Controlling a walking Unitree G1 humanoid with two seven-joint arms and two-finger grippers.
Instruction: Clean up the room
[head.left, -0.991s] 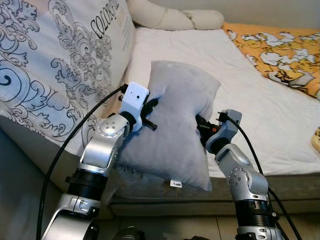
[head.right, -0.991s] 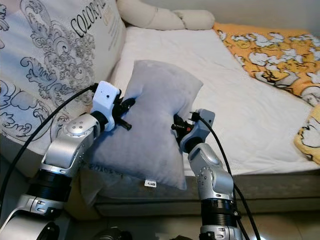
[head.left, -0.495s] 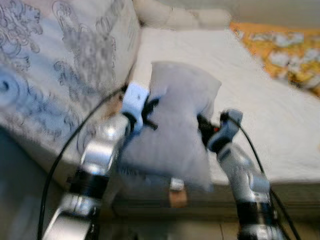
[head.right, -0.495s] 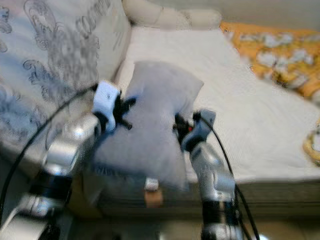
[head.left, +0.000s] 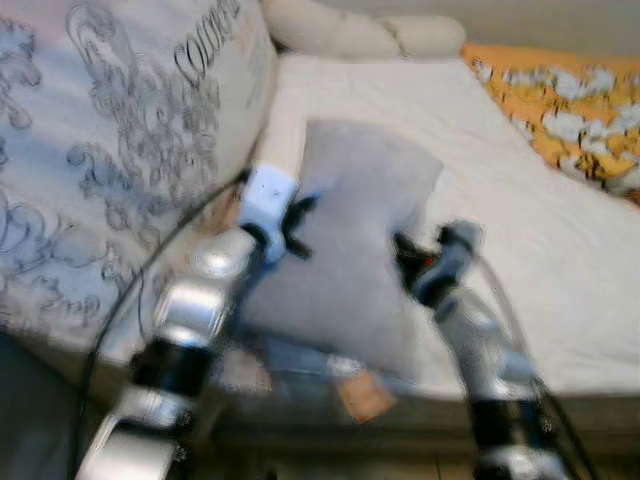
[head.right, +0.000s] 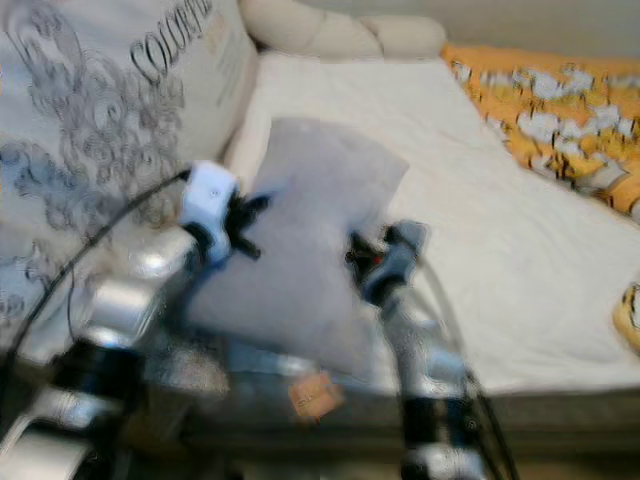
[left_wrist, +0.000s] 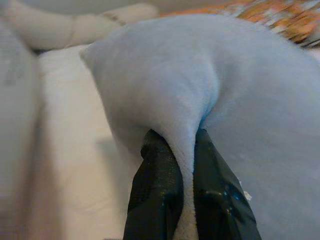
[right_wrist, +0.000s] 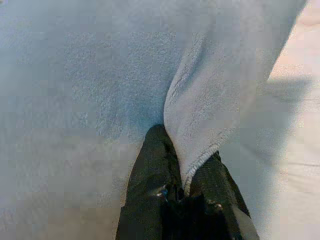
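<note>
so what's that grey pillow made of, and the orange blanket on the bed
The grey pillow looks like soft fleece or plush: matte, with a fine fuzzy nap, and it bunches into thick folds where the left pincer and the right pincer pinch it. The orange blanket seems a printed woven fabric with a pale pattern, but motion blur leaves its weave unclear.

Two silver metal arms rise from the lower edge of the head views, each built of rounded, polished segments with dark black bands at the joints. The left arm (head.left: 195, 305) ends in a white boxy wrist housing (head.left: 268, 192), and a thin black cable loops along its outer side. The right arm (head.left: 478, 345) carries a grey wrist block with what seems, through the blur, a small red-orange mark. The fingers (left_wrist: 156, 192) are long, glossy black.
</note>
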